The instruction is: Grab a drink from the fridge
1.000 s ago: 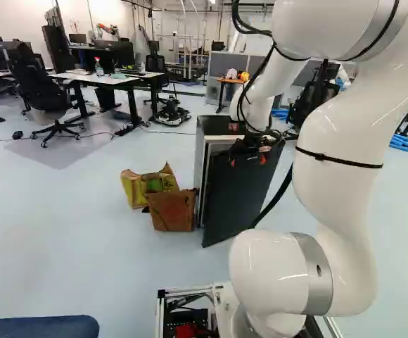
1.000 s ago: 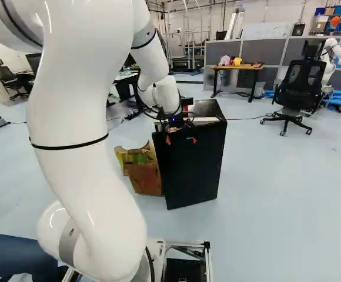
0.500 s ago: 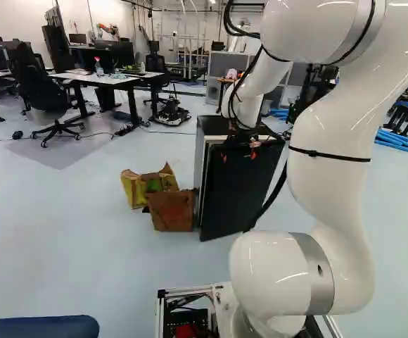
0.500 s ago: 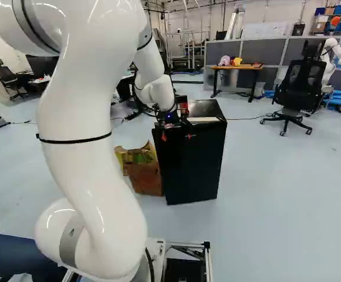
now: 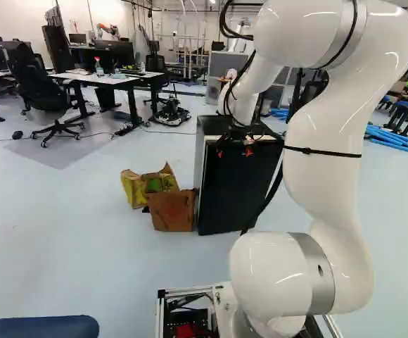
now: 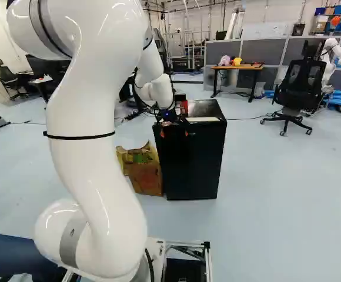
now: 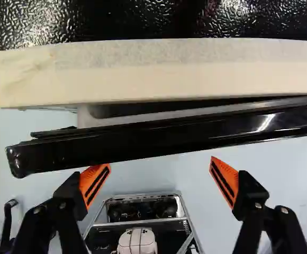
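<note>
My gripper (image 5: 234, 151) is at the upper front of the small black fridge (image 6: 195, 158). In the wrist view the gripper (image 7: 160, 168) stands wide open, nothing between its orange pads (image 7: 95, 184). Its fingertips are just outside the fridge door (image 7: 169, 138), close by the door's top edge; whether they touch it I cannot tell. The door is slightly ajar, with a narrow dark gap between it and the fridge's pale top front strip (image 7: 159, 71). Shelves and contents are hidden.
A brown paper bag (image 5: 171, 210) and a yellow one (image 5: 132, 186) stand beside the fridge. Something red (image 6: 184, 107) is at the fridge top. An office chair (image 6: 300, 88) and another robot (image 6: 334, 53) are farther back.
The fridge door has swung nearer to the cabinet, narrowing its opening. My arm has shifted with it, the open gripper moving leftward in the left base view. The base has stayed put.
</note>
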Robot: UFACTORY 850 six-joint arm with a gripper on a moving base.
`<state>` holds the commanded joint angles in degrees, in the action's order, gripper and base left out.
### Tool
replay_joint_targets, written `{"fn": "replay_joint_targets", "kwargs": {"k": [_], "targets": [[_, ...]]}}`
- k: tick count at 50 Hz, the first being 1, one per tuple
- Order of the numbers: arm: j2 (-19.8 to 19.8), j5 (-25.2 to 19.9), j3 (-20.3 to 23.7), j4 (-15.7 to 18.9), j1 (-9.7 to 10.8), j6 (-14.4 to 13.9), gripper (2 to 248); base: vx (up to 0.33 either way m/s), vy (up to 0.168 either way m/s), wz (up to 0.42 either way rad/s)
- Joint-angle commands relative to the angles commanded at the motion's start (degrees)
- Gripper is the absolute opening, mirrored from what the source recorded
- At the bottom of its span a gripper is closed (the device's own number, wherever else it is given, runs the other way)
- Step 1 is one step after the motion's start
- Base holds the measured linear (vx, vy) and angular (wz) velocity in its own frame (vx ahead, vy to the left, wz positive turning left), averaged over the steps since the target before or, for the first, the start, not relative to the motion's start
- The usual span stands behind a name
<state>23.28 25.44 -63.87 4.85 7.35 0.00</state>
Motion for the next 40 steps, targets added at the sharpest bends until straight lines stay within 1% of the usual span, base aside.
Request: {"fn": "replay_joint_targets", "kwargs": {"k": [10,40], "targets": [[0.0,0.0,0.0,-1.9,0.0,0.0,247,0.000,0.000,0.000],[0.0,-0.2,0.0,-2.0,0.0,0.0,247,0.000,0.000,0.000]]}}
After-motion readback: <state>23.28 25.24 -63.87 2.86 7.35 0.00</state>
